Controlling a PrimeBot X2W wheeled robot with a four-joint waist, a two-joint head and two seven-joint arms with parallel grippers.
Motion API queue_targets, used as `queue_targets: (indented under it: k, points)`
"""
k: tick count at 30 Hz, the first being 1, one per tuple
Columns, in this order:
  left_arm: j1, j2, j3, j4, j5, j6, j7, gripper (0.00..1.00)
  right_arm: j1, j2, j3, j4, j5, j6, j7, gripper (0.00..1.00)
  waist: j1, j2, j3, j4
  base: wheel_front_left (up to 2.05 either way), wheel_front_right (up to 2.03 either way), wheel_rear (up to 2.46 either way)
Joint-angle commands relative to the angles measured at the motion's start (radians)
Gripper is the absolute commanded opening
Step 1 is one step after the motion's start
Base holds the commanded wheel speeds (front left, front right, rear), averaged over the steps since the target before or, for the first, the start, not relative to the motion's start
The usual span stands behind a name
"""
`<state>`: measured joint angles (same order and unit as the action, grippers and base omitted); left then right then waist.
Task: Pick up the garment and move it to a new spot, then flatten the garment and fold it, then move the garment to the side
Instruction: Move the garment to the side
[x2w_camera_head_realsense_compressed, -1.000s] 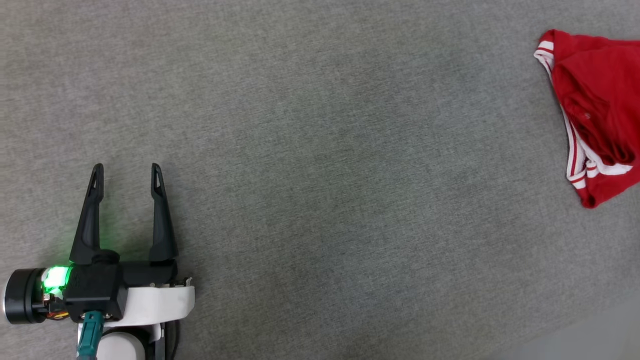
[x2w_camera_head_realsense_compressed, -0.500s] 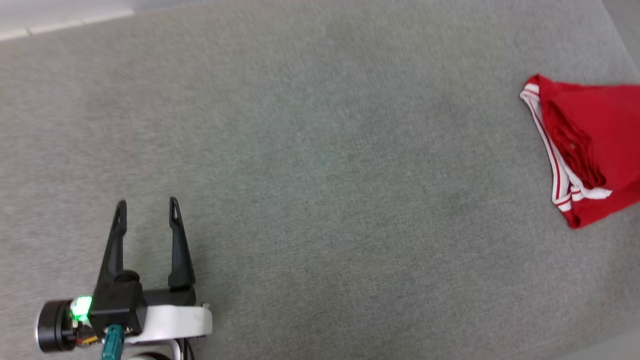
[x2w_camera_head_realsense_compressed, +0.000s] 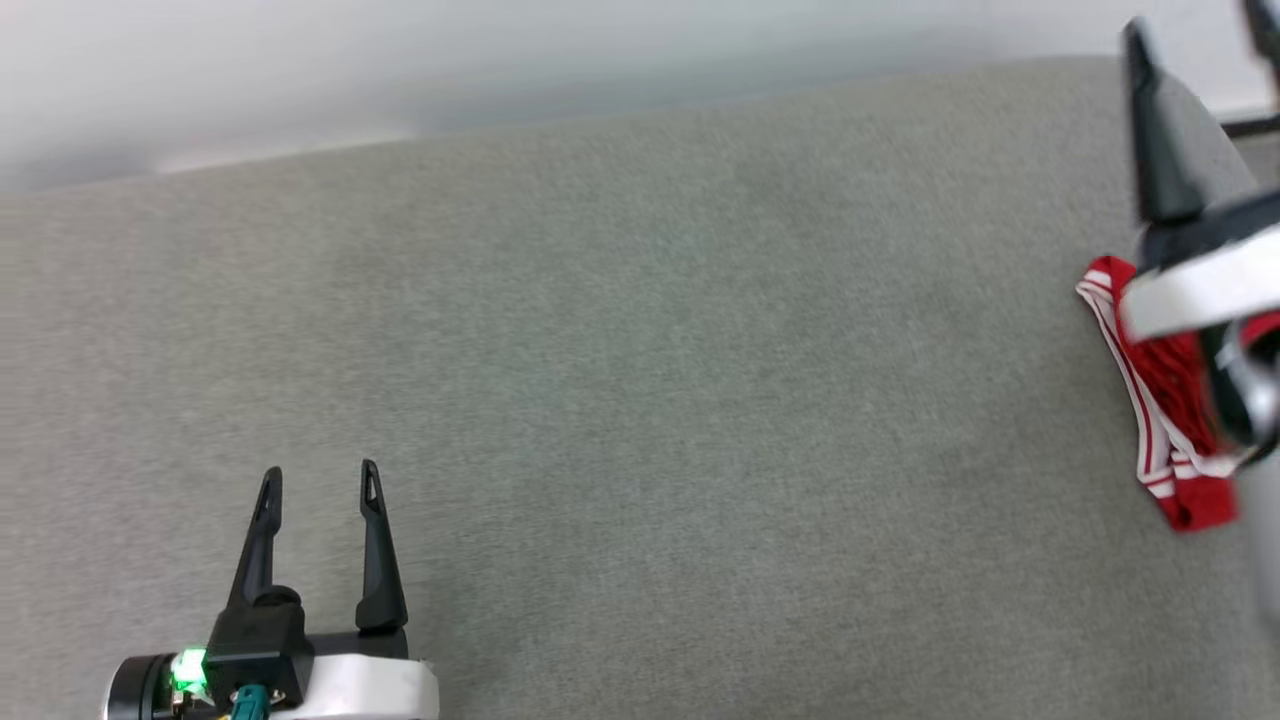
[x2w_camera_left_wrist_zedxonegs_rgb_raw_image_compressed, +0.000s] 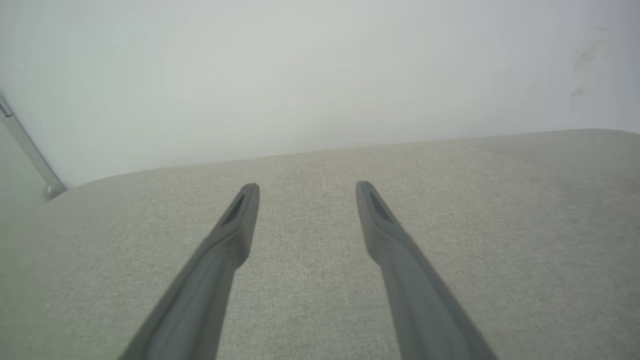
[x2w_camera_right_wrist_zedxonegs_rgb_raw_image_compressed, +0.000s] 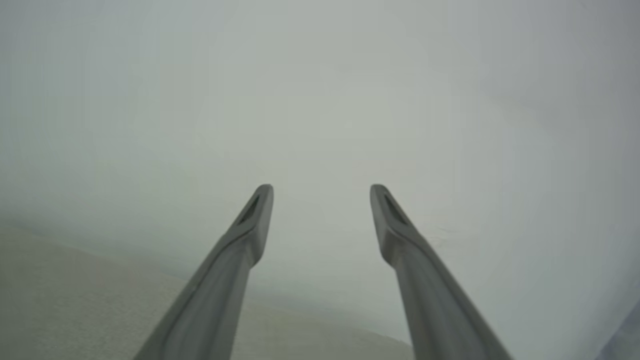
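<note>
The garment (x2w_camera_head_realsense_compressed: 1170, 390), red with red-and-white striped trim, lies bunched and folded on the grey fabric surface (x2w_camera_head_realsense_compressed: 640, 350) at the far right. My right arm's pale wrist covers part of it. My right gripper (x2w_camera_head_realsense_compressed: 1195, 25) (x2w_camera_right_wrist_zedxonegs_rgb_raw_image_compressed: 321, 187) is raised above it at the upper right, open and holding nothing, its fingers pointing toward the white wall. At the lower left, my left gripper (x2w_camera_head_realsense_compressed: 320, 472) (x2w_camera_left_wrist_zedxonegs_rgb_raw_image_compressed: 306, 186) is open over bare fabric, far from the garment, with nothing between its fingers.
A white wall (x2w_camera_head_realsense_compressed: 500, 60) runs along the surface's far edge. The surface's rounded right corner (x2w_camera_head_realsense_compressed: 1215, 150) lies just behind the right gripper. A metal strip (x2w_camera_left_wrist_zedxonegs_rgb_raw_image_compressed: 27, 145) shows at the left of the left wrist view.
The head camera has tilted up, so the surface and garment sit lower in the picture and the wall shows. My right arm has come into view above the garment.
</note>
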<state>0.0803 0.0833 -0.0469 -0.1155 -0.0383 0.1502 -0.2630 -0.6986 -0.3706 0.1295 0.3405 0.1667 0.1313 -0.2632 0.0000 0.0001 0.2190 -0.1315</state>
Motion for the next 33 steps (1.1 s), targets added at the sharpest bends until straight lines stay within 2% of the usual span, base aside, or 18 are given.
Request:
queue_targets:
  k: [1,8,15,22,33]
  points:
    - [0.017,-0.005,0.003,0.006,0.001,-0.003,-0.002,1.00,0.079,0.044,-0.016,-0.052,-0.016,-0.001,-0.001,1.00,0.0000,-0.0001,-0.037,0.032,0.00,0.00,0.00]
    - [0.043,-0.015,-0.003,0.026,-0.006,-0.015,-0.002,1.00,0.313,0.158,-0.031,-0.170,-0.040,-0.001,-0.002,1.00,0.0000,-0.0001,-0.092,0.072,0.00,0.00,0.00]
    - [0.071,-0.020,-0.006,0.043,-0.007,-0.028,-0.002,1.00,0.522,0.235,-0.078,-0.238,-0.052,-0.001,-0.002,1.00,0.0000,-0.0001,-0.143,0.098,0.00,0.00,0.00]
    - [0.105,-0.025,-0.009,0.058,-0.014,-0.044,-0.002,1.00,0.691,0.280,-0.112,-0.288,-0.039,-0.001,-0.002,1.00,0.0000,-0.0001,-0.194,0.112,0.00,0.00,0.00]
    - [0.141,-0.030,0.000,0.052,-0.029,-0.069,-0.002,1.00,0.841,0.314,-0.155,-0.354,-0.019,-0.001,-0.002,1.00,0.0000,-0.0001,-0.229,0.120,0.00,0.00,0.00]
